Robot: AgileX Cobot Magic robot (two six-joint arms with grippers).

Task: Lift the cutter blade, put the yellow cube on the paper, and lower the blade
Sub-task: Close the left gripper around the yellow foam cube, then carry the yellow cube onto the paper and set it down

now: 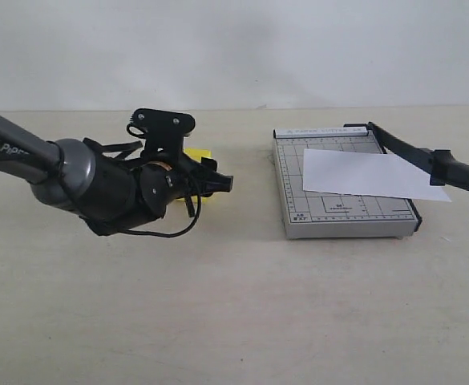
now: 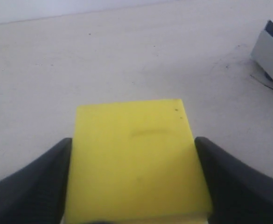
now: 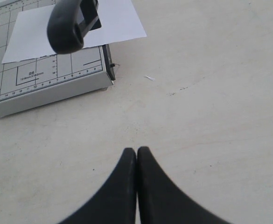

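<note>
The fingers (image 2: 33,186) of the left gripper (image 2: 132,140) stand partly open, as wide as the yellow cube (image 2: 136,158), with a pad against each of its two opposite side faces. The hold looks squared up for a lift, though the cube seems to sit on the table (image 1: 234,321), well to the left of the cutter.

The cutter blade (image 1: 410,152) appears raised, its handle hanging by the paper's near right corner, which leaves the way open for the cube. The paper (image 1: 370,172) lies a little askew on the grey gridded base (image 1: 338,216), one corner jutting past the blade side.

Nothing here is a true container. The base carries only the sheet.

The right gripper (image 3: 136,154) has its fingers pressed together on nothing, over bare table off to the side, away from the base, probably waiting to bring the blade down.
</note>
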